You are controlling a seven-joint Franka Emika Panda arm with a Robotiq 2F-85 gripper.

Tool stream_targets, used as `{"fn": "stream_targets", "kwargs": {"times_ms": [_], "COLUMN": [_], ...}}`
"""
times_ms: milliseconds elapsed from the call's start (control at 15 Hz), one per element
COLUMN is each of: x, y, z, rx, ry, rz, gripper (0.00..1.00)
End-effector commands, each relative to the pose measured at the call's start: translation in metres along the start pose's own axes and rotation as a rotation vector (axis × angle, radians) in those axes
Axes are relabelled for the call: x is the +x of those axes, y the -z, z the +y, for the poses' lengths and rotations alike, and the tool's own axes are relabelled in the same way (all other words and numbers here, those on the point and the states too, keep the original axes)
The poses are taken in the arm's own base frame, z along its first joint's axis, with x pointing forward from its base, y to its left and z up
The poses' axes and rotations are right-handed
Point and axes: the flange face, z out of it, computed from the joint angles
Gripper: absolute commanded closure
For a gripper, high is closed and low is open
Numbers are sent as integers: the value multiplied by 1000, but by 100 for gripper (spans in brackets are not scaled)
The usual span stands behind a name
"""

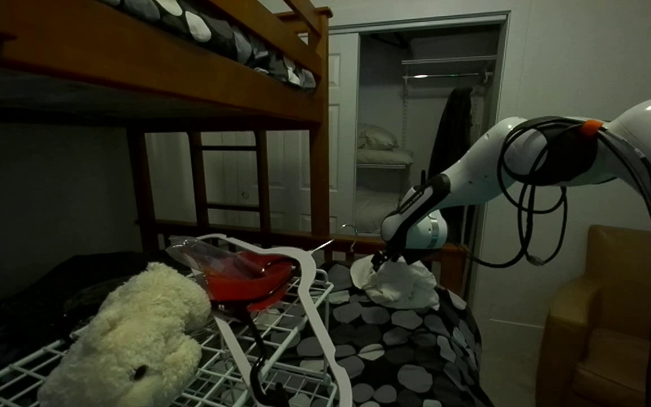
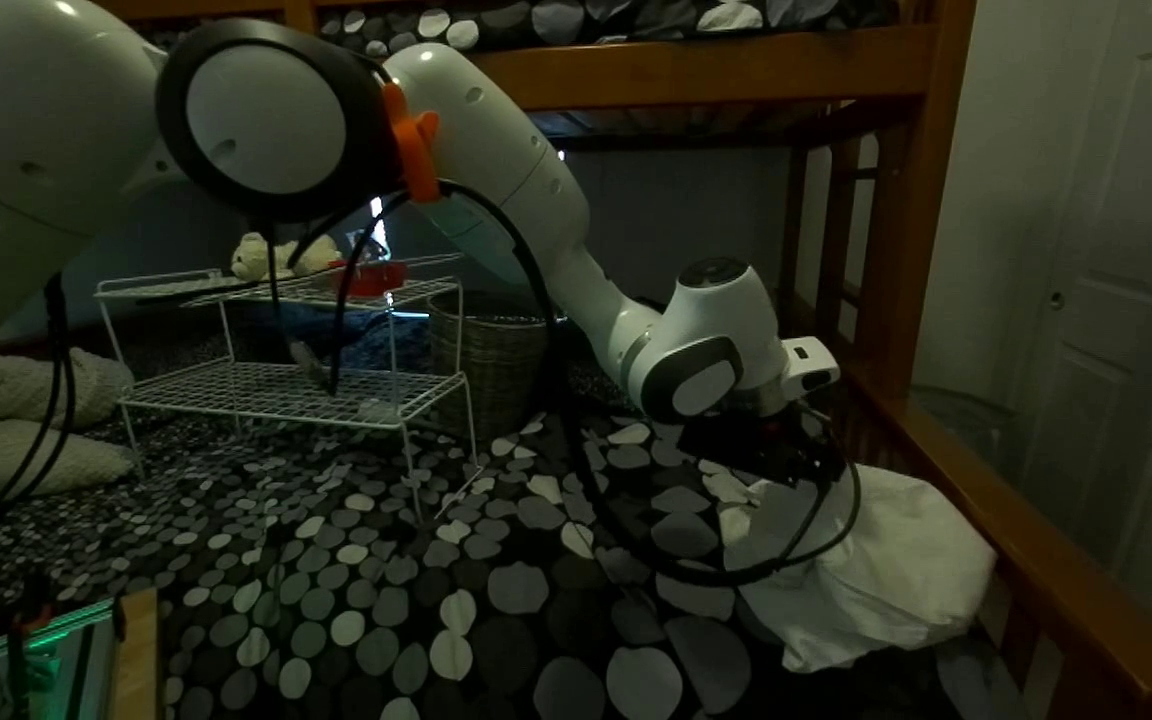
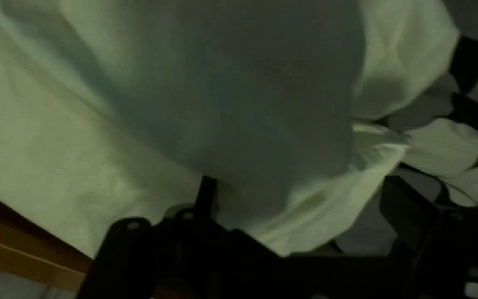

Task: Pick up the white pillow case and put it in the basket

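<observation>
White and crumpled, the pillow case (image 2: 906, 575) lies directly below the claw (image 3: 299, 182) on a dark spotted bedspread (image 2: 416, 590), as both exterior views show. The claw's jaws stand apart: in the wrist view one finger (image 3: 206, 197) is over the cloth, the other finger (image 3: 405, 203) is over the bedspread, and an edge of the cloth runs between them. Whether either fingertip touches the cloth I cannot tell.

From between the fingers the cloth spreads forward of the claw and off to one side, past the borders of the wrist view, so its full length is cut off there. A folded tip points sideways, just ahead of the finger over the bedspread. In an exterior view the heap's longer spread runs from under the claw out to the wooden rail (image 2: 1036, 555) close by, and a loose corner below the claw points toward the camera. Bunched like this, its true long axis is hard to tell, as is which end opens.

Well apart from the claw, on the side away from the rail, stands a wicker basket (image 2: 506, 360), partly behind a wire rack (image 2: 266, 395). On the rack's top, farther from the claw, lies a plush toy (image 1: 150, 339).
</observation>
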Motion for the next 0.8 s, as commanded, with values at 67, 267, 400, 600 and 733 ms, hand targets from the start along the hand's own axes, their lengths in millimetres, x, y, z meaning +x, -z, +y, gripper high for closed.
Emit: {"fn": "stream_targets", "kwargs": {"times_ms": [67, 267, 400, 600, 733], "x": [3, -1, -6, -18, -33], "y": [9, 7, 8, 3, -19], "z": [-36, -31, -18, -11, -20], "rx": [-37, -166, -259, -350, -324], "ry": [48, 113, 124, 87, 12], "rz": [50, 85, 93, 49, 13], "gripper": [0, 0, 0, 0, 0]}}
